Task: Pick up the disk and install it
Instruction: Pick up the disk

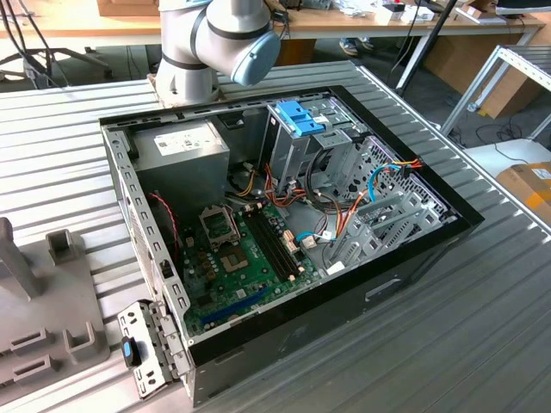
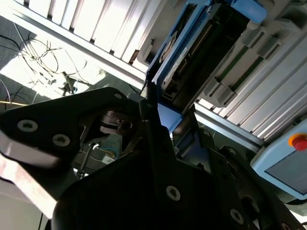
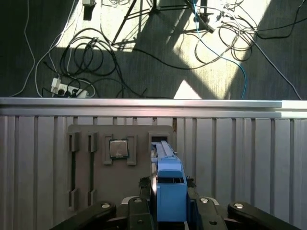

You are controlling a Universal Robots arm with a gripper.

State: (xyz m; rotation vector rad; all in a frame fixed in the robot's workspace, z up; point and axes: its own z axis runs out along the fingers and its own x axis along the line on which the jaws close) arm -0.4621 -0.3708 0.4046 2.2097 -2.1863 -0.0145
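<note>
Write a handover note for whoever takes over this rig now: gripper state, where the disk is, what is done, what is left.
Gripper state: the gripper is clamped on the disk in the first wrist view.
Disk: held in the gripper above the grey fixture tray, which holds a processor chip.
Done: disk is picked up.
Left: disk not yet installed in the open computer case.

Case (image 1: 387, 288) set on table (image 1: 482, 344); arm base (image 1: 185, 82) behind it. Inside case: power supply (image 1: 185, 146) at rear, toward exterior view's left; cage (image 1: 297, 138) beside it; motherboard (image 1: 232, 267) in front. Tray (image 1: 52, 292) laid on table at exterior view's left of case. In first wrist view, disk (image 3: 169, 191) held in gripper (image 3: 168, 184) over tray, near chip (image 3: 118, 148) seated in pocket.
</note>
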